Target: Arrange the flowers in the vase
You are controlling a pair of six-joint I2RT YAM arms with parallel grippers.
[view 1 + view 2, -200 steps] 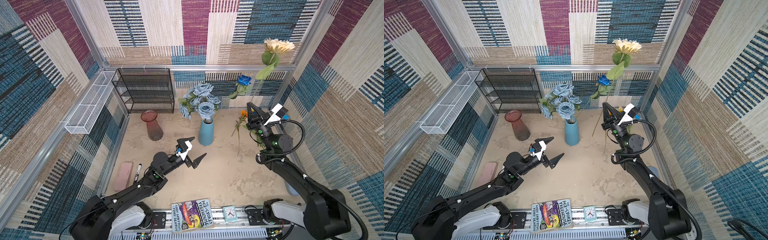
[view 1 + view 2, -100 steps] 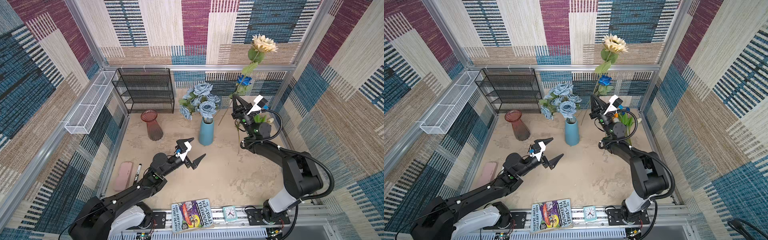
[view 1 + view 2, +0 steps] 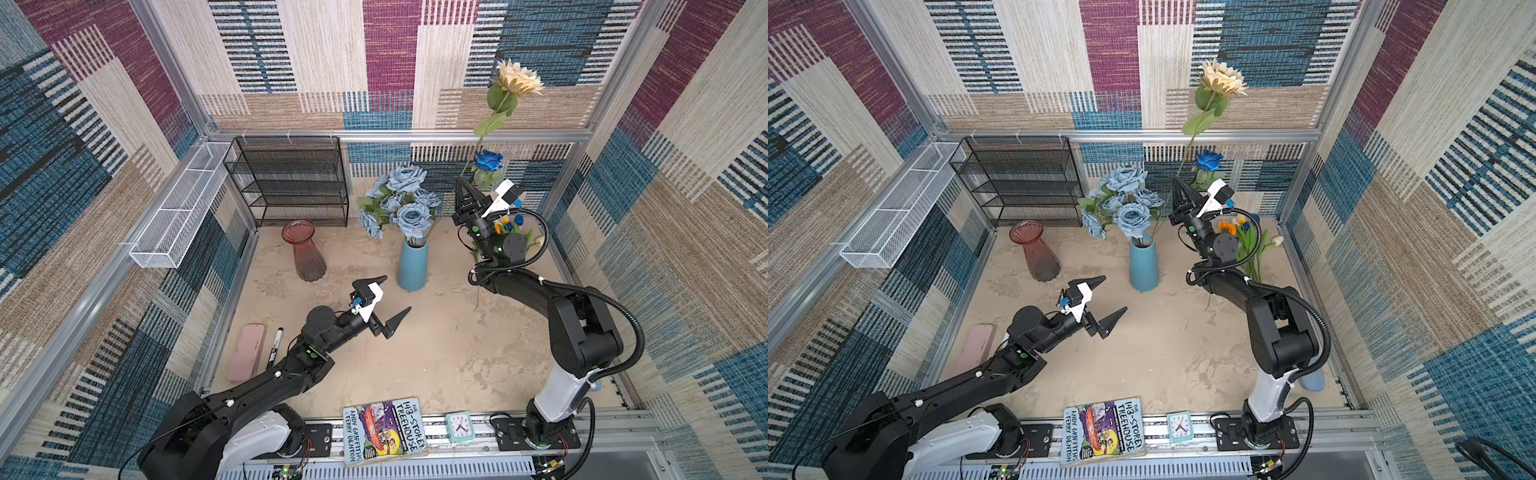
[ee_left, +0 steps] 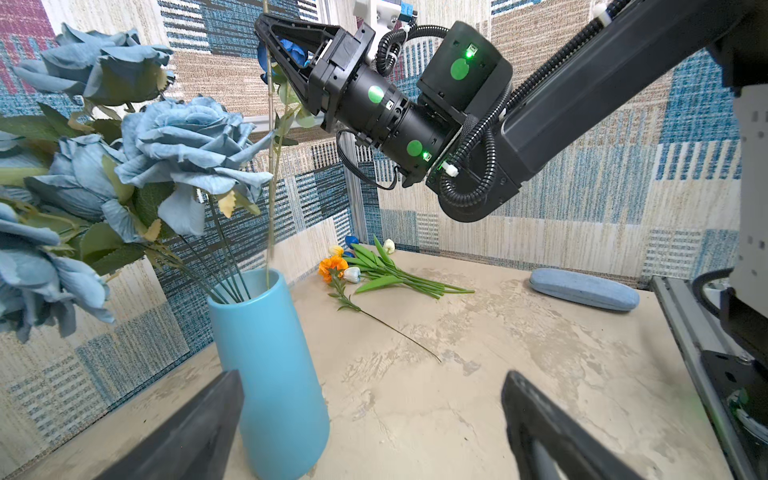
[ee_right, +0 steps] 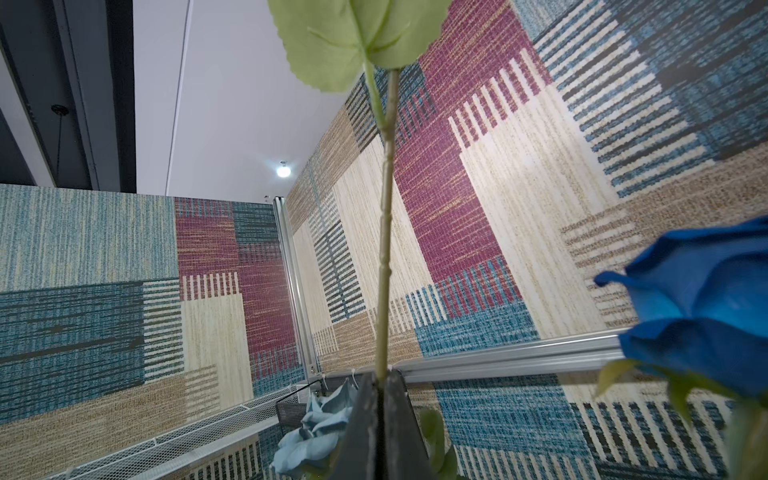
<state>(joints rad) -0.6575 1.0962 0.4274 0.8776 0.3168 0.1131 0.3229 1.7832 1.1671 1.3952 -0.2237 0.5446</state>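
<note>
The right gripper [image 3: 460,183] is clenched on the stem of the cream sunflower [image 3: 517,79], whose lower end sits in the mouth of the blue vase [image 3: 412,266] holding the dusty-blue rose bunch [image 3: 401,199]. The left gripper [image 3: 396,293] hangs released and empty near the vase.

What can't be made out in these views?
- Sunflower bloom: right wrist view, cut off by top edge; only stem and leaf show.
- Its stem tip: left wrist view, hidden inside the blue vase.
- Tulips: a top view, mostly behind the right arm.
- Deep-blue rose stem: a top view, behind the right pincer.
</note>
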